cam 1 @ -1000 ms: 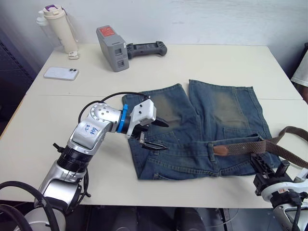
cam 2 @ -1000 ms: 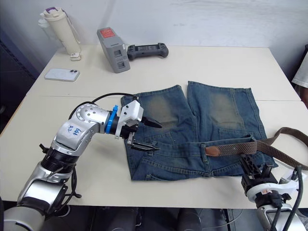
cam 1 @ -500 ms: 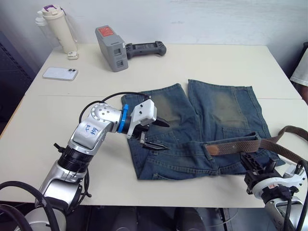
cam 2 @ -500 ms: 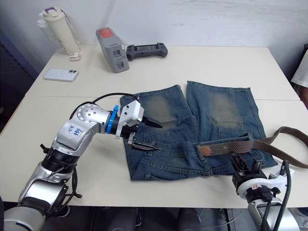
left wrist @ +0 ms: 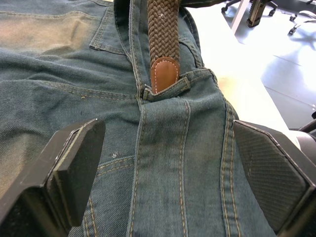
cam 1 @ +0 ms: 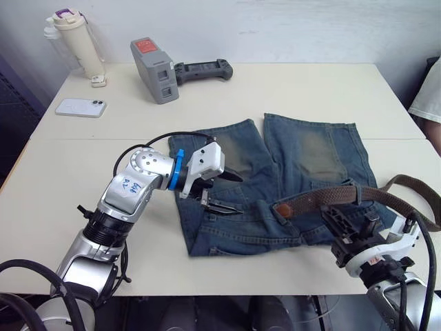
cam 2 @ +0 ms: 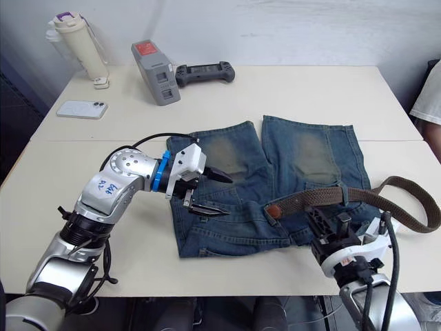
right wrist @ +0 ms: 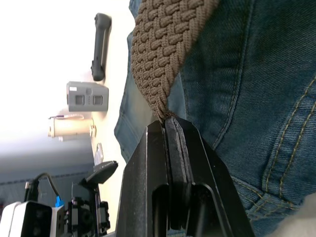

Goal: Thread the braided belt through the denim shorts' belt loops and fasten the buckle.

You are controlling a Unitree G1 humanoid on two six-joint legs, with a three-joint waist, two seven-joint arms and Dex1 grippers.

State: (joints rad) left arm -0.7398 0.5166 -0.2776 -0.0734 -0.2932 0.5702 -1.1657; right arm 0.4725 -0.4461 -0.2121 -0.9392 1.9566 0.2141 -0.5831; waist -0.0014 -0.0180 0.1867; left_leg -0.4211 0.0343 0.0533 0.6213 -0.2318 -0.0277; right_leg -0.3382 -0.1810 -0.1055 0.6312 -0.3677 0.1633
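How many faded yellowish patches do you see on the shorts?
2: one faded patch on the leg beside the left pincer, the other patch on the other leg of the denim shorts.

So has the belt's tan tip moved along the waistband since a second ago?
Yes. The tan tip of the braided belt has slid toward the robot's left along the denim shorts, closer to the left gripper, drawn by the right gripper.
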